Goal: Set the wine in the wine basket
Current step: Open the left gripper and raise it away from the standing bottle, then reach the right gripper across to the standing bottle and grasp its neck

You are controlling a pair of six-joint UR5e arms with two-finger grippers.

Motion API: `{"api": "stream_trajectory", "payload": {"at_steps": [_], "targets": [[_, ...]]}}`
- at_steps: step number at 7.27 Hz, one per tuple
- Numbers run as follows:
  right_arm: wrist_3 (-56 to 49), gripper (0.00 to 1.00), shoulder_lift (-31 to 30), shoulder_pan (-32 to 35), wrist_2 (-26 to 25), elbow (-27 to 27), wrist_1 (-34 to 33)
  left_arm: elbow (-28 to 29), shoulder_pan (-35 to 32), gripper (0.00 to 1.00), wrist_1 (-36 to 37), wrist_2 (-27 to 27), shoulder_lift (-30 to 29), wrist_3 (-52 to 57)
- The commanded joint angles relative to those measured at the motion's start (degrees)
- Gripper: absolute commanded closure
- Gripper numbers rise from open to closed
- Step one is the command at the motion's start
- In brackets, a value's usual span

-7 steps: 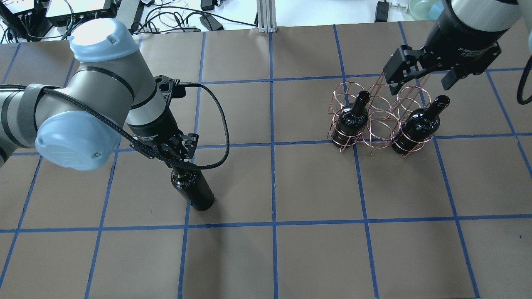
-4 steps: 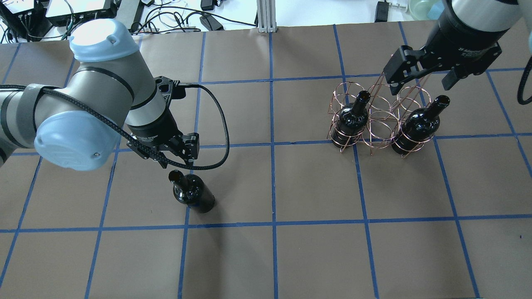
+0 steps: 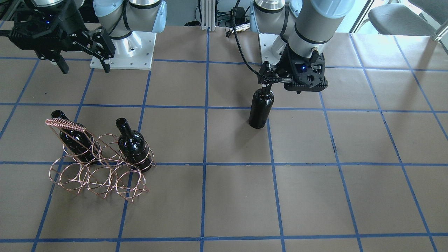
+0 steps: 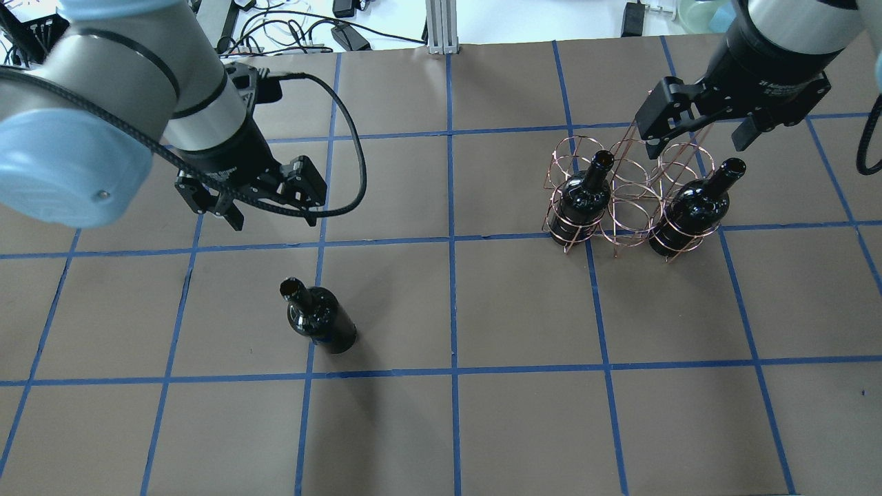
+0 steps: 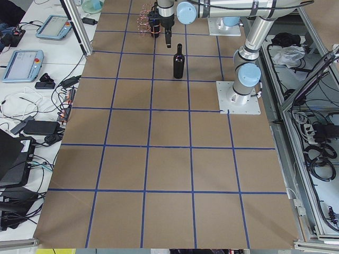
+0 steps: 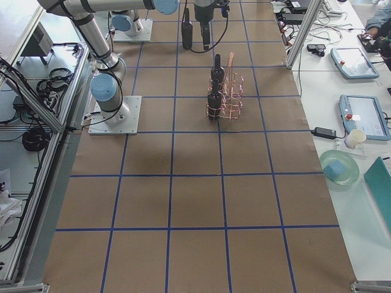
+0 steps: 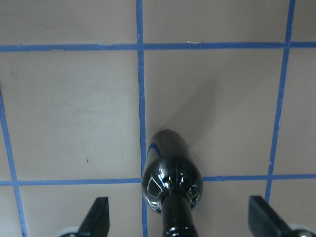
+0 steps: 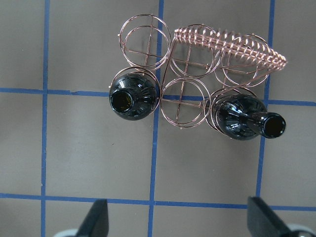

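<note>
A glossy black wine bottle (image 4: 320,320) stands upright and alone on the table, also seen in the front view (image 3: 260,108) and the left wrist view (image 7: 172,185). My left gripper (image 4: 272,219) is open and empty, raised above the bottle and clear of its neck. The copper wire wine basket (image 4: 630,200) stands at the far right, also in the front view (image 3: 98,176) and the right wrist view (image 8: 182,96). Two bottles (image 8: 131,96) (image 8: 242,118) sit in its end rings of one row. My right gripper (image 4: 696,143) is open and empty above the basket.
The table is brown paper with a blue tape grid (image 4: 451,238). The basket's slanted coil-wrapped handle (image 3: 64,124) rises over its rings. Both arm bases (image 3: 122,52) stand at the robot's edge. Cables and devices (image 4: 275,21) lie beyond the far edge.
My left gripper has let go of the lone bottle's neck, opened, and risen up and away from it. The bottle stays standing. The right gripper and the basket have hardly moved.
</note>
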Motion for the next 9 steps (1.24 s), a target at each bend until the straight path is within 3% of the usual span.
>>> {"api": "stream_trajectory", "payload": {"at_steps": [1,3,4,7,9], "targets": [[2.1,0.00,-1.1,0.5,2.3,0.1,-0.7,4.9,2.1,0.00,3.7,-0.2,-1.8,0.8],[6.4,0.00,-1.2,5.8,2.6,-0.6,-2.5,5.1,10.7,0.00,4.2,-0.8,-2.7,7.8],[18.1,0.00,-0.4,11.2,1.9,-0.6,-2.9,5.0,13.3,0.00,4.1,-4.2,-3.0,8.3],[38.9,0.00,9.8,30.0,-5.5,-4.6,-7.4,5.1,14.3,0.00,5.5,-4.2,-3.9,11.8],[49.9,0.00,15.9,36.5,-5.1,-9.8,-9.0,6.9,18.7,0.00,5.2,-4.3,-4.3,12.6]]}}
